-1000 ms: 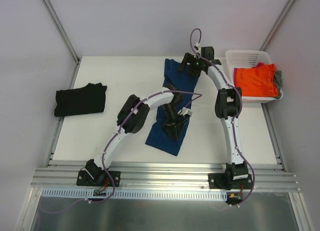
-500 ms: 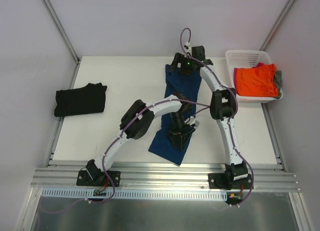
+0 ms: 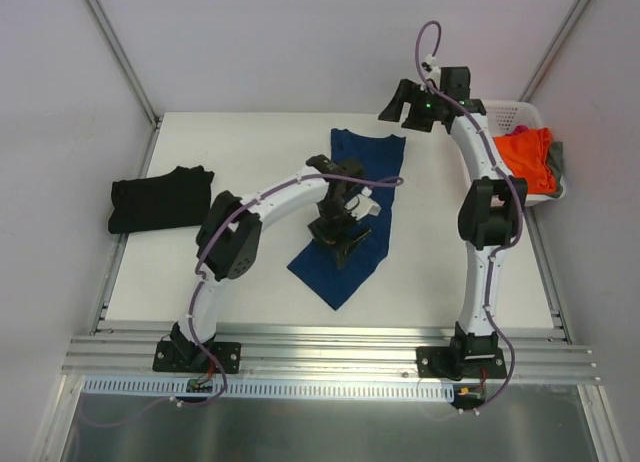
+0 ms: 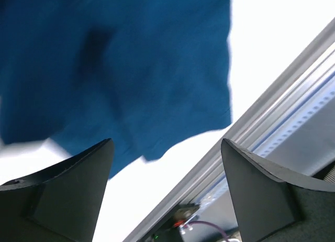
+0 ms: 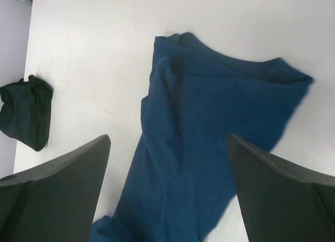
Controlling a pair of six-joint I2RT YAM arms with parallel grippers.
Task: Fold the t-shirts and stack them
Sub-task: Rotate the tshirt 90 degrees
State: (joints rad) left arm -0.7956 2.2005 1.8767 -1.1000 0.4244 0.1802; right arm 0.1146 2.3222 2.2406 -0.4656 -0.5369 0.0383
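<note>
A navy blue t-shirt (image 3: 365, 187) lies in a long folded strip on the white table, also seen in the left wrist view (image 4: 131, 64) and the right wrist view (image 5: 209, 127). My left gripper (image 3: 341, 249) hovers over its near half, open, with nothing between the fingers (image 4: 166, 143). My right gripper (image 3: 393, 104) is raised above the table's back edge, right of the shirt's collar end, open and empty (image 5: 167, 138). A folded black t-shirt (image 3: 160, 198) rests at the far left (image 5: 26, 111). Orange (image 3: 522, 158), pink (image 3: 519, 132) and grey (image 3: 556, 162) t-shirts sit in the basket.
The white plastic basket (image 3: 497, 106) stands at the back right corner of the table. An aluminium rail (image 3: 330, 347) runs along the near edge and shows in the left wrist view (image 4: 272, 116). Grey walls enclose the table.
My left gripper has opened and let go of the blue t-shirt, whose near end now lies further left. My right arm has swung up and right, away from the shirt toward the basket.
</note>
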